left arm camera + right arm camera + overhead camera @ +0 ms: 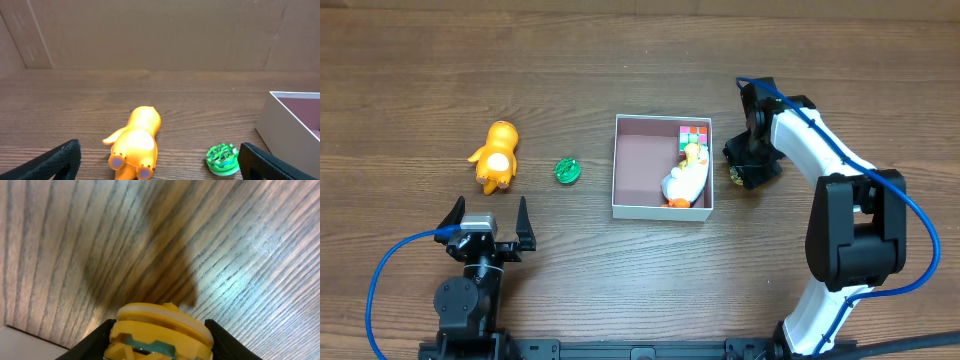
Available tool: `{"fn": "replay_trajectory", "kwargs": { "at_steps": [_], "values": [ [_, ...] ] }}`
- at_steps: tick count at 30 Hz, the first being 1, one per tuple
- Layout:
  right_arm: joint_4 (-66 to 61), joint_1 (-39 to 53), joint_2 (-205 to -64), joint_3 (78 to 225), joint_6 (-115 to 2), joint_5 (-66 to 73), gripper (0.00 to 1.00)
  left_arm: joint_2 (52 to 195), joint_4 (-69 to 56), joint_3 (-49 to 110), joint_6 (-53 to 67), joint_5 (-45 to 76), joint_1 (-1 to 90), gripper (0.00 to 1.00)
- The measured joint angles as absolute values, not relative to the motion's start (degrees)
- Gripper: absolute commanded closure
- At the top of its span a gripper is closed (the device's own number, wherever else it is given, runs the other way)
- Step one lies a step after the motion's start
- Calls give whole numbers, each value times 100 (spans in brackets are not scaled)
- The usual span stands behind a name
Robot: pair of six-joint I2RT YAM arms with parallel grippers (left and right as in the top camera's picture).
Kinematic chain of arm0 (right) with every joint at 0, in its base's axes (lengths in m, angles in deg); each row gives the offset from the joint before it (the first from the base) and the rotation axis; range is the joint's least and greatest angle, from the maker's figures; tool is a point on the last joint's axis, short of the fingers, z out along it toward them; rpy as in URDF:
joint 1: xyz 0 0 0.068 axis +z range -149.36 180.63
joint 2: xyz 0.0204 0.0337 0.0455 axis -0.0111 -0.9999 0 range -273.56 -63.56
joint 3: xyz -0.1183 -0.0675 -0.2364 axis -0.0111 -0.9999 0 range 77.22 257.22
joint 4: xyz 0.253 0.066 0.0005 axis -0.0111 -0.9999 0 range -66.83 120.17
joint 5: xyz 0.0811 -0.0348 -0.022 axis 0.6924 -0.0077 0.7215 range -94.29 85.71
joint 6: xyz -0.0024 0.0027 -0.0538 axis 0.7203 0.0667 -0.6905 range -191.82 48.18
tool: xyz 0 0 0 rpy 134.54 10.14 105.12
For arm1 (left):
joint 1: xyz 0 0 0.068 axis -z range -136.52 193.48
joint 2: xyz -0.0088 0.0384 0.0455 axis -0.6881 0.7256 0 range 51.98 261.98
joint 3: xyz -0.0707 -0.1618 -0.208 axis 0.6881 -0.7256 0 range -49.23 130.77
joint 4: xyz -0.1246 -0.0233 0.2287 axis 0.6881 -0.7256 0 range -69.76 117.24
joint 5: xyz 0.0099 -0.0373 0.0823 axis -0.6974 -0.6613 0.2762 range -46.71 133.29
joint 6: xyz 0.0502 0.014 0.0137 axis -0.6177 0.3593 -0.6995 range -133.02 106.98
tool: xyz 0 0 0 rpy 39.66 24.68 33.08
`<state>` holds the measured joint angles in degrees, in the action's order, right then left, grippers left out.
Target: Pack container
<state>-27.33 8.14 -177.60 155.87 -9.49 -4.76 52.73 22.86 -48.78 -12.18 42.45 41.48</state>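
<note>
so the right claw (pixel 748 168) is gripping a yellow disc toy (pixel 161 329) just right of the container (pixel 640 160) sitting on the counter (pixel 620 280), and the left claw (pixel 488 222) is hanging wide open well off its left

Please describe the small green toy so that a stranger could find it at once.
Find the white-walled container at the centre. Just left of it on the wood lies the green toy, between the container and the orange animal toy. It is round, flat and far smaller than its orange neighbour.
</note>
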Motion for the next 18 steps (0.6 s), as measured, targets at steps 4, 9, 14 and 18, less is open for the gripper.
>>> {"fn": "replay_trajectory", "kwargs": {
  "at_steps": [4, 9, 14, 18],
  "values": [
    [-2726, 812, -17760, 15609, -1144, -473, 51, 5273, 2286, -4878, -1218, 4245, 4148, 0],
    [-2724, 812, -17760, 15609, -1255, -476, 51, 5273, 2286, -4878, -1218, 4245, 4148, 0],
    [-2726, 812, -17760, 15609, -1299, -515, 51, 5273, 2286, -4878, -1218, 4245, 4148, 0],
    [-2726, 812, -17760, 15609, -1317, -567, 51, 5273, 2286, -4878, -1218, 4245, 4148, 0]
  ]
}}
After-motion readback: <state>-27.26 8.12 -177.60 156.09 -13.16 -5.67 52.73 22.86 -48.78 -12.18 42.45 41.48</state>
